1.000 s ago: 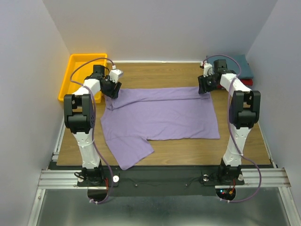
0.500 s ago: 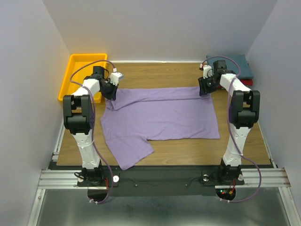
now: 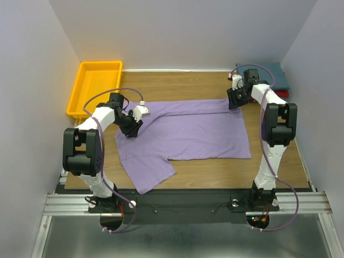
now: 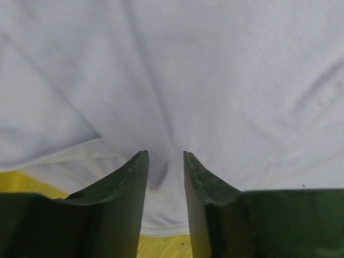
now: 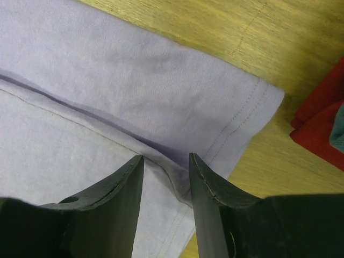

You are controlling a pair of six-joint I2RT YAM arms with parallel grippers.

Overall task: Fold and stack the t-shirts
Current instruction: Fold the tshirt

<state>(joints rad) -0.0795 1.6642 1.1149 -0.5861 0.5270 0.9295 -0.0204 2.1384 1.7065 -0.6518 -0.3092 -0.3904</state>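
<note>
Top view, 12 = far wall. Arm bases sit at 6, one each side of centre.

Purple shirt [image 3: 188, 131] lies flat on the table [image 3: 215, 172] and covers most of the middle, long axis 9 to 3. One sleeve [image 3: 153, 174] sticks out toward 7, the part closest to the bases. The near hem runs straight from that sleeve over to 4. The far edge is turned over onto the body as a narrow strip from 10 to 2.

Left gripper [image 3: 131, 129] is down on the shirt's 9 o'clock edge, arm reaching in from 8. Wrist view: jaws part open with a narrow gap, fingers [image 4: 129, 188] pointing into the cloth. Creases converge on the gap and a small ridge of cloth sits between the tips. The tips stand clear of each other and I see no clamp.

Right gripper [image 3: 233, 102] is at the shirt's 2 o'clock corner, on the end of the turned-over strip. Wrist view: jaws part open by about the same amount, fingers [image 5: 123, 188] astride the strip's fold line just inside the stitched corner. The cloth lies flat under them, not lifted or gripped.

Tray [image 3: 75, 91] is at 10 to 11 against the left wall, near the shirt's far-left corner.

Teal shirt [image 3: 275, 75] is folded at 1 in the far right corner. It lies on top of the red shirt [image 5: 317, 121], which is also folded and only shows at the edge. The stack is just beyond the right gripper, with bare wood between it and the purple corner.
</note>
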